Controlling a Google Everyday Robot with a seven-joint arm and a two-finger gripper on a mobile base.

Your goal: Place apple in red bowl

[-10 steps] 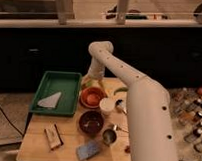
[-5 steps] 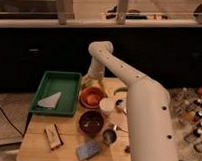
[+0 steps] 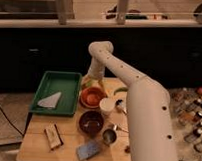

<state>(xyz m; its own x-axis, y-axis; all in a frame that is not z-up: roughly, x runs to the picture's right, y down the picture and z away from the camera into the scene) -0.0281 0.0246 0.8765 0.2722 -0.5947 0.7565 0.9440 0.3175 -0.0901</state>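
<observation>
The red bowl sits on the wooden table, just right of the green tray. A small round red-orange shape inside it looks like the apple. My gripper is at the end of the white arm, which reaches across from the right. It hangs right over the far rim of the red bowl. A small yellow-green patch shows at the gripper's tip. The dark maroon bowl stands just in front of the red one.
A green tray with a pale folded cloth lies at the left. A white cup, a metal cup, a blue packet, a brown bar and a green item also lie on the table.
</observation>
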